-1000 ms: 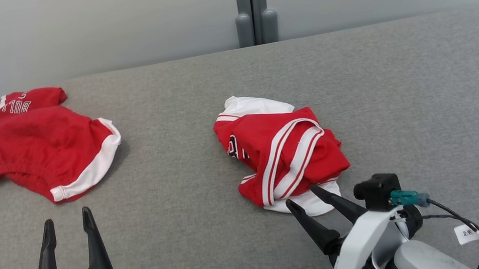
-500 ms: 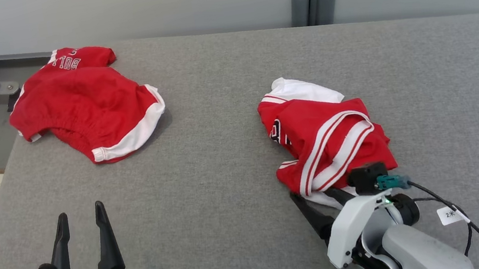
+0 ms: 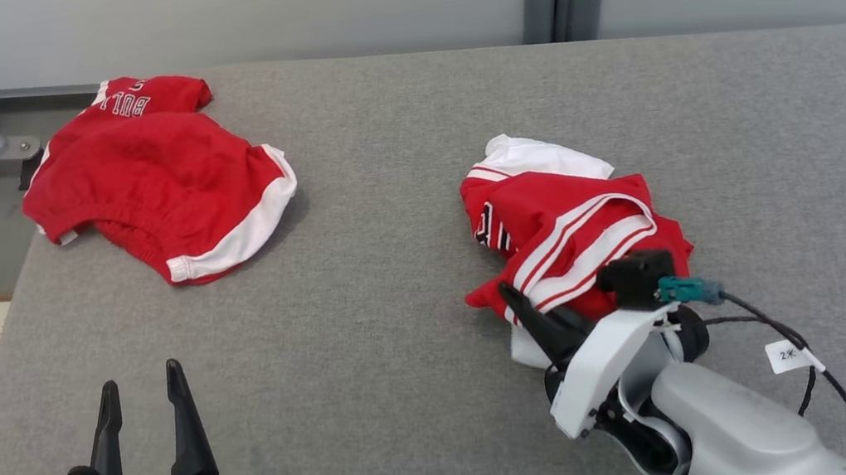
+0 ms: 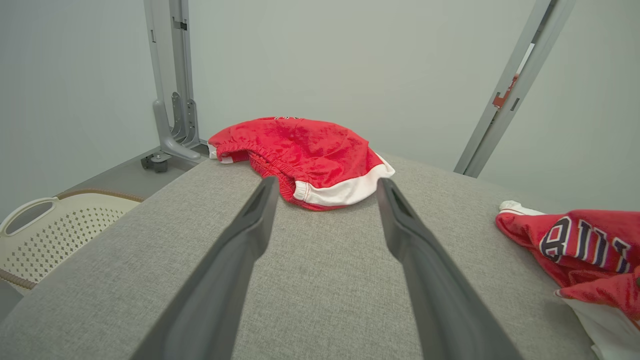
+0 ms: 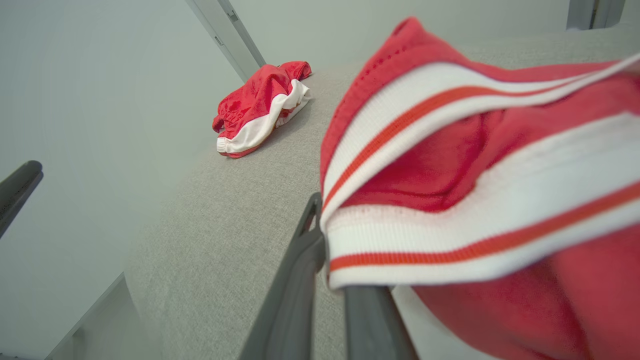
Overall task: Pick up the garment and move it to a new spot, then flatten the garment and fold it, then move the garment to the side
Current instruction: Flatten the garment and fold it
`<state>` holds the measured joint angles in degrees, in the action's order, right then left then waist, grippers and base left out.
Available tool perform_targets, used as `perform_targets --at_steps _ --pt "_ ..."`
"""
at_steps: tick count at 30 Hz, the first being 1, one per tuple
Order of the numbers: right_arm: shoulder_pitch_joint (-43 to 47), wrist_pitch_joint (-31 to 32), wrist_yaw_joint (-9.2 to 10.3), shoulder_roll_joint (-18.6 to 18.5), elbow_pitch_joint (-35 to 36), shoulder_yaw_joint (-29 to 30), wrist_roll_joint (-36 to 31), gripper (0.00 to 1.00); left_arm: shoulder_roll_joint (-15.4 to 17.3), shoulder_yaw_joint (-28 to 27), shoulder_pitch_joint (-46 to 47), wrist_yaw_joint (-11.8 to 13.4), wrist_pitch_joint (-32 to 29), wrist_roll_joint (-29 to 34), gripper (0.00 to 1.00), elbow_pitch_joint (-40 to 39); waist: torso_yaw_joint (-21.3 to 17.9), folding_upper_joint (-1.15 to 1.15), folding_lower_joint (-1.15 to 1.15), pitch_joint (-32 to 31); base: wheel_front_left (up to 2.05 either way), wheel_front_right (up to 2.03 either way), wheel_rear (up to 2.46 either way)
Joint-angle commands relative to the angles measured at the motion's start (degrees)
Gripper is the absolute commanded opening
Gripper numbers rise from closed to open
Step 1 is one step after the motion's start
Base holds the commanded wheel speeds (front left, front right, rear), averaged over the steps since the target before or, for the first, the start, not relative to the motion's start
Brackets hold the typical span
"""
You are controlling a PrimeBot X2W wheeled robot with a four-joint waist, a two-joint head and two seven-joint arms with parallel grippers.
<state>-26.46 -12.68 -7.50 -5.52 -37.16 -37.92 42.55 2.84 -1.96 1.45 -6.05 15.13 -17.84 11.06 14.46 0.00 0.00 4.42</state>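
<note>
Head view: right gripper (image 3: 523, 302) pinches the red jersey (image 3: 554, 214), left gripper (image 3: 142, 382) spread wide

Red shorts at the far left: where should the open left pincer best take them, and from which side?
Probably the white hem band, coming from the near side: this thick edge faces the left pincer, with nothing lying between them.

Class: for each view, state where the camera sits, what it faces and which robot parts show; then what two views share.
Head view: from the head, down onto the grey surface; left gripper open, right gripper shut on striped garment.
Left wrist view: along its spread fingers, toward red shorts.
Right wrist view: along its fingers, garment close up.
Both wrist views share the shorts.
</note>
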Motion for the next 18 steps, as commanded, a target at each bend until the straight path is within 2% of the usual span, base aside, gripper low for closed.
perform_targets --at_steps 1,5,11,18 --pt "-0.94 0.11 0.05 -2.14 1.78 0.36 1.14 0.00 0.09 -0.34 -0.31 -0.04 0.04 0.17 1.00 -0.03 -1.90 0.00 0.00 -0.83 0.00 0.00 0.00" --pt "-1.30 1.26 0.03 -7.70 6.86 2.56 1.30 0.00 0.08 -0.75 -0.92 -0.21 0.03 0.42 1.00 -0.04 -5.01 0.00 0.00 -1.83 0.00 0.00 0.00" --pt "0.69 5.17 0.04 -17.00 13.28 9.58 1.10 0.00 0.09 -0.22 -0.85 -0.41 0.03 0.86 1.00 0.26 -9.47 0.00 0.00 -2.17 0.00 0.00 0.00" --pt "3.37 10.53 0.03 -21.82 16.45 15.72 5.54 0.00 0.12 1.10 1.23 -0.79 0.03 1.38 1.00 0.83 -12.23 0.00 0.00 0.06 0.00 0.00 0.00"
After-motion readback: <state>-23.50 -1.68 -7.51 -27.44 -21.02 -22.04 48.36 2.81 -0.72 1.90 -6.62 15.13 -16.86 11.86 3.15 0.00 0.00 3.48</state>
